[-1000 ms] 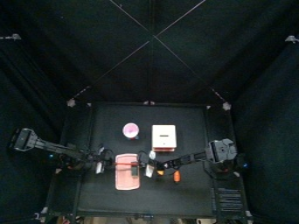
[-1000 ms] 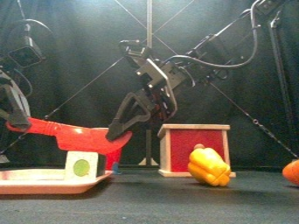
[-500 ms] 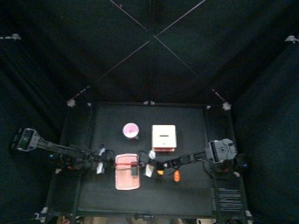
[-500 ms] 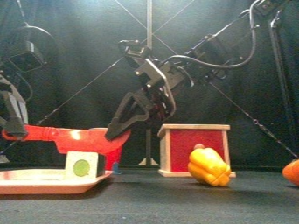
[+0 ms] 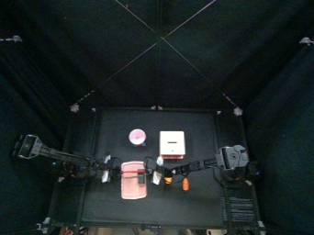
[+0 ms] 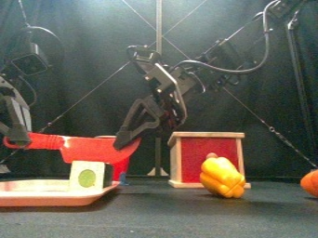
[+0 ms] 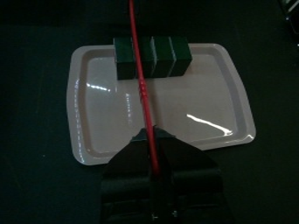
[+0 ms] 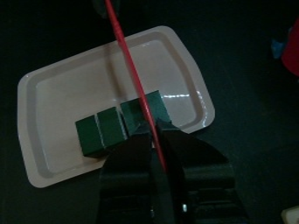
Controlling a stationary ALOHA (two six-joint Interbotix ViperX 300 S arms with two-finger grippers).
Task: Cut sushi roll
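Blocky dark-green sushi roll (image 7: 149, 54) on glossy pink board (image 7: 100, 122) — both jaws clamp thin red blades (image 7: 142, 79).

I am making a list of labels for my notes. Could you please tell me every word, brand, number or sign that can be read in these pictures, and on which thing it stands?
There is no readable text in any view.
The sushi roll, the pink tray under it, the red box and the yellow pepper show no writing or sign.
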